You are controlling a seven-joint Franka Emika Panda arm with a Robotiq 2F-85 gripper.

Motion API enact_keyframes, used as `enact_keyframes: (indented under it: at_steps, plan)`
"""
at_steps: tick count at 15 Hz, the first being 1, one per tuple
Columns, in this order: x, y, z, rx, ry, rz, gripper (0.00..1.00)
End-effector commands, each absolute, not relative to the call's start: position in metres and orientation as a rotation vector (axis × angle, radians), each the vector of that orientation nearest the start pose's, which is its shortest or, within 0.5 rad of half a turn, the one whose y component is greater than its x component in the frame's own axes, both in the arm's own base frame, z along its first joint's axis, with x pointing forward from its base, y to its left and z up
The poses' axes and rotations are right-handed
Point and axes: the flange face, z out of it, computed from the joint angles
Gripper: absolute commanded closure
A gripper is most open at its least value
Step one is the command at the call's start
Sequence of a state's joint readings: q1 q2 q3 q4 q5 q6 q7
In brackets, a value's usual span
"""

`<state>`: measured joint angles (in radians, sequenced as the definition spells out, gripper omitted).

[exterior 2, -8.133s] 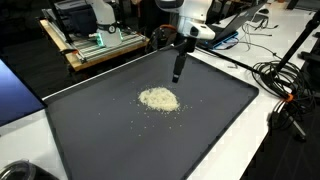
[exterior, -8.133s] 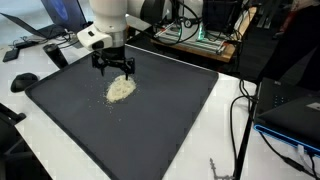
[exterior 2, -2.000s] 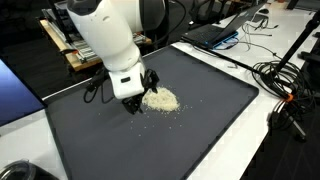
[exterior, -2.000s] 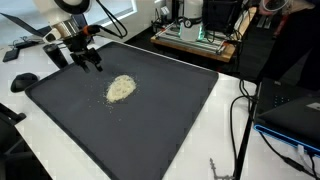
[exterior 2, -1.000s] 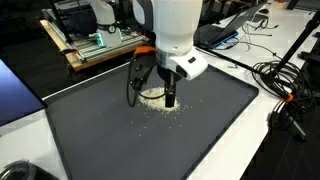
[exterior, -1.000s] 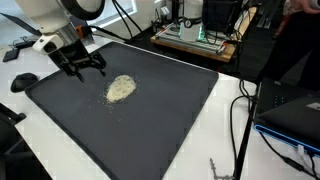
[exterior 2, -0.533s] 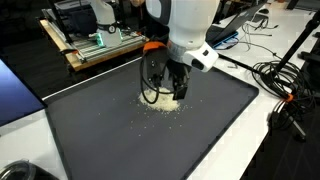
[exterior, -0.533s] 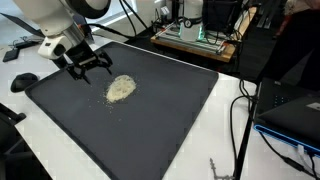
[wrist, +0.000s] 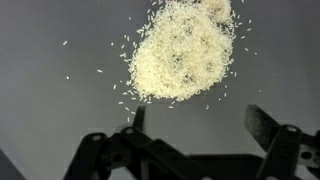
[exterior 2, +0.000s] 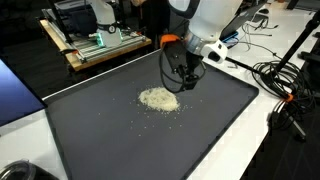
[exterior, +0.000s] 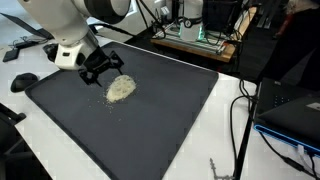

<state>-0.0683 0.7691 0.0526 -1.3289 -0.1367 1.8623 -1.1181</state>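
A pile of pale rice grains (exterior: 120,88) lies on a large dark mat (exterior: 150,130); it shows in both exterior views, with the pile (exterior 2: 159,99) and the mat (exterior 2: 150,140) seen from another side. My gripper (exterior: 103,68) hovers just beside the pile, fingers spread and empty. In an exterior view the gripper (exterior 2: 187,80) hangs next to the pile's edge. In the wrist view the pile (wrist: 185,52) lies ahead of the open fingers (wrist: 200,120), with loose grains scattered round it.
Cables (exterior 2: 285,85) lie on the white table beside the mat. A wooden rack with electronics (exterior 2: 95,42) stands behind. A dark mouse (exterior: 24,80) and laptop (exterior: 295,110) sit off the mat's edges.
The arm has shifted slightly sideways over the last second, and the gripper now sits close beside the rice pile. The pile has not moved.
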Motion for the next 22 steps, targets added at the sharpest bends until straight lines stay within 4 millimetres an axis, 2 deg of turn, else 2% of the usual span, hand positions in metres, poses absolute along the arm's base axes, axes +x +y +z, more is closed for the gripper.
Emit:
enact_keyframes:
  at_steps: [1, 8, 22]
  plan:
    - [0.716, -0.01, 0.26, -2.561, -1.759, 0.467, 0.0]
    - [0.71, 0.03, 0.255, -2.603, -1.803, 0.564, 0.0]
    - [0.692, 0.098, 0.248, -3.062, -1.386, 0.554, 0.0]
